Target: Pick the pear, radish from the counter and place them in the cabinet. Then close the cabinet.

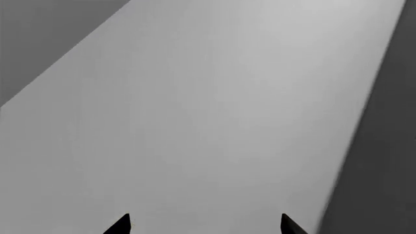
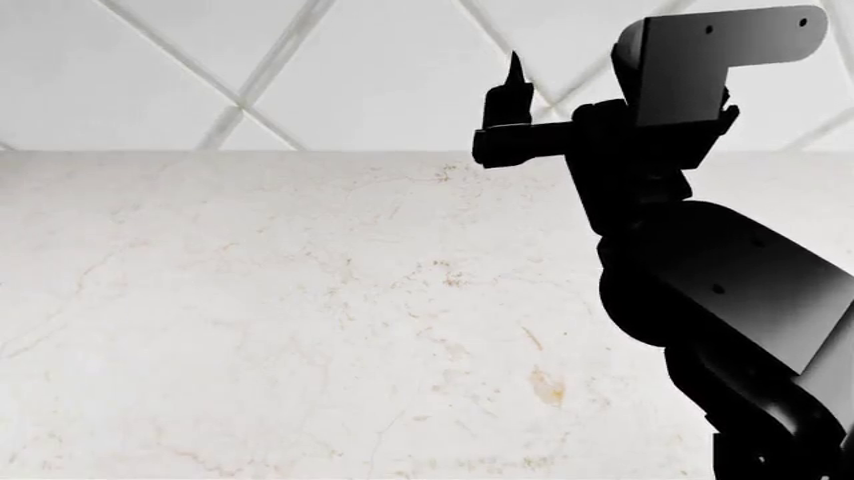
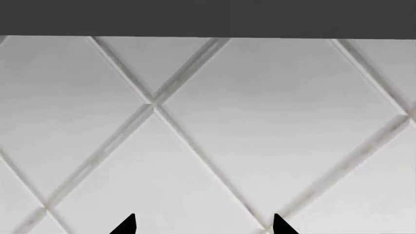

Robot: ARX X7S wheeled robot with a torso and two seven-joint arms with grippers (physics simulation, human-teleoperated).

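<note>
Counter: from my head camera I see the wide white marble-look counter (image 2: 267, 330), flat, with faint beige veins and small tan specks; one larger tan blotch sits near the black arm. It fills the lower part of that view and ends at the wall.
Wall: behind the counter stands a white tiled wall with diamond-pattern grey grout lines (image 2: 240, 70). My right wrist camera faces the same tiles, with a dark grey band across one edge of that picture.
Right arm: the glossy black right arm (image 2: 721, 300) rises at the right of my head view, lifted above the counter, with a black camera bracket at its upper end.
Right gripper: the black right gripper (image 3: 202, 225) shows two pointed tips set well apart in the wrist camera, nothing between them. In the head view I can make out only one finger (image 2: 513, 85), pointing up in front of the wall.
Left gripper: the black left gripper (image 1: 206, 225) shows two pointed tips spread apart with nothing between them, facing a plain light grey panel (image 1: 208, 107) flanked by darker grey areas.
Pear and radish: I cannot find either in any of my three views.
</note>
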